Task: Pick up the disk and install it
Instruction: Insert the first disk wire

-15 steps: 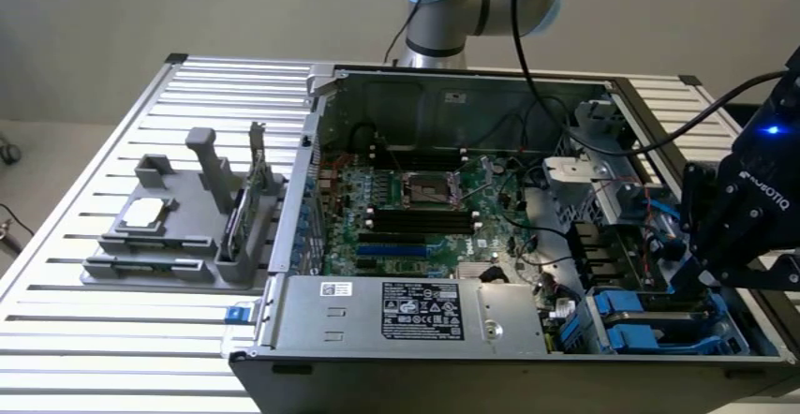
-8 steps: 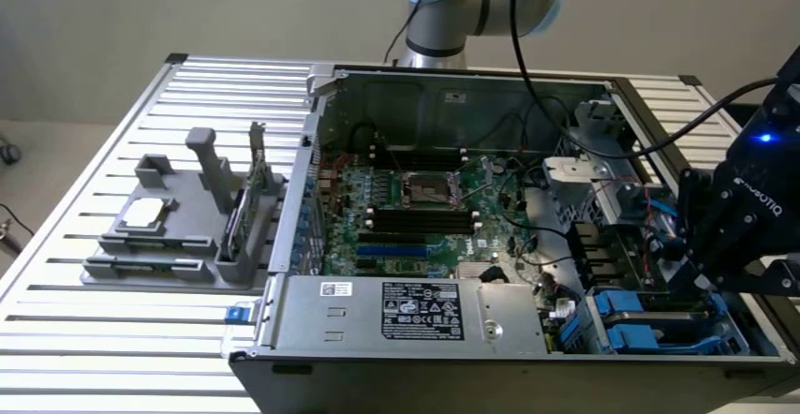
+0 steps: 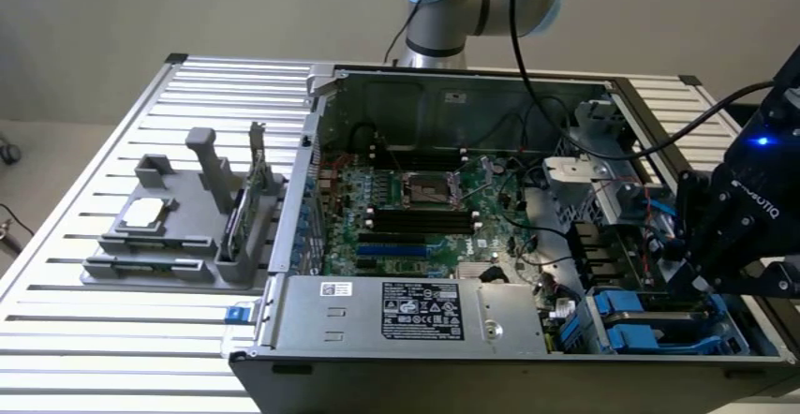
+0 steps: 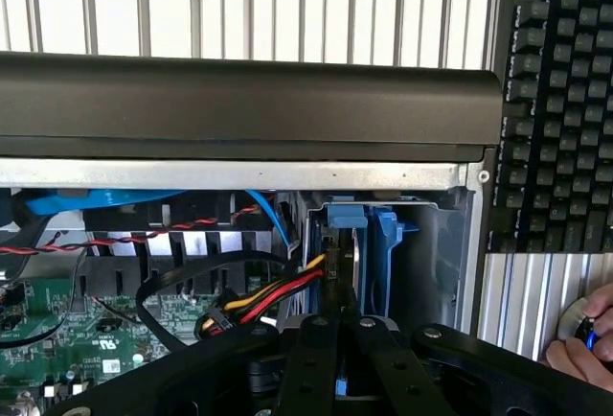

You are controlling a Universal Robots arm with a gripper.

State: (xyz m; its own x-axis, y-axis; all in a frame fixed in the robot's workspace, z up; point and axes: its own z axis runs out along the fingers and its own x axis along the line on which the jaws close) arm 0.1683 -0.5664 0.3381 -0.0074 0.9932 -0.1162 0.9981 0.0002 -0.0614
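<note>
Pincer: we see the pincer (image 3: 700, 264) closed down over the drive bay, apparently pressing on the disk's (image 4: 343, 243) upper edge.
Disk: standing on edge in the blue carrier, inside the bay of the computer case (image 3: 375, 325).
Axis: long axis runs down into the bay.
Progress: we judge it picked up and partly seated; already released.

Computer case (image 3: 500, 245) lies open on slatted table (image 3: 75, 339). Gripper (image 3: 700, 264) low at drive bays on exterior view's right, fingers closed. Beside it blue drive carrier (image 4: 369, 243) upright in narrow bay, metal wall close on each side. Red, yellow and black cables (image 4: 259, 301) cross just before bay mouth. Black case edge (image 4: 249, 109) bars way above. Keyboard (image 4: 560, 100) and person's hand (image 4: 584, 339) lie outside case wall. Grey fixture (image 3: 175, 227) stands well apart on table.
</note>
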